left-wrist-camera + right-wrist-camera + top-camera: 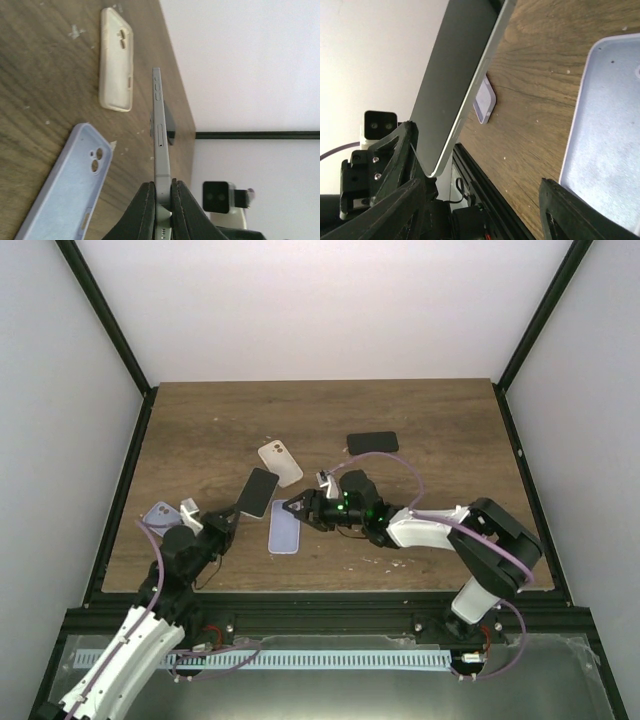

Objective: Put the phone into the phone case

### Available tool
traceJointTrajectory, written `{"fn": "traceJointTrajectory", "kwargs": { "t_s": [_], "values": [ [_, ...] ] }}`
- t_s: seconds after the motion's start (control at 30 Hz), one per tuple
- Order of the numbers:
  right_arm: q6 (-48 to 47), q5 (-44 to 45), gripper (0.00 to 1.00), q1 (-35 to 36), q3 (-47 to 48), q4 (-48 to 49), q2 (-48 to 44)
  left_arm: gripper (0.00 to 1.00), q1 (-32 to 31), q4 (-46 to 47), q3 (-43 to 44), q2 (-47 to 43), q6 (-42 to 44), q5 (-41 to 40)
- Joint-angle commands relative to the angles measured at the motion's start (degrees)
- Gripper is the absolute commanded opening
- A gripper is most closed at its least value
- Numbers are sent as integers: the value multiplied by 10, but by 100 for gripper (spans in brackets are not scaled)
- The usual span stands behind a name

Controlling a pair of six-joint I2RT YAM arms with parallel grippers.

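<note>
The phone (258,492) is held off the wooden surface (200,430), just left of centre in the overhead view. The left pincer (233,513) is clamped tight on its lower-left end. The phone's long axis runs from that grip up and to the right, and its far end points toward a beige case (280,462) lying flat beyond it.

From above, the handset shows a dark, glossy face. From the left wrist it appears edge-on as a thin grey metal rim with side buttons and a slot, rising straight up the frame from between the black fingers (146,210).

Just right of the phone, the lavender phone case (284,530) lies flat at the centre with its hollow side up and its long axis running up and down the frame. Its camera cut-outs show in the left wrist view.

The right pincer (288,508) hovers at the case's upper end — jaws apart, nothing between them.

A second lavender item (160,512) sits at the left edge beside the left arm, and a black slab (372,442) lies well apart at upper right.
</note>
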Motion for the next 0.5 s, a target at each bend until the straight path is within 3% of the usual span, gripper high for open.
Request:
{"fn": "traceJointTrajectory", "kwargs": {
  "t_s": [0.0,0.2,0.47],
  "values": [
    [0,-16,61,-1,39,50,25,0,-2,54,-1,-26,-18,28],
    [-17,-44,60,0,81,63,53,0,-2,115,-23,-30,-58,84],
    [5,-2,39,-1,65,70,38,0,-2,154,-45,-27,-87,111]
  ]
}}
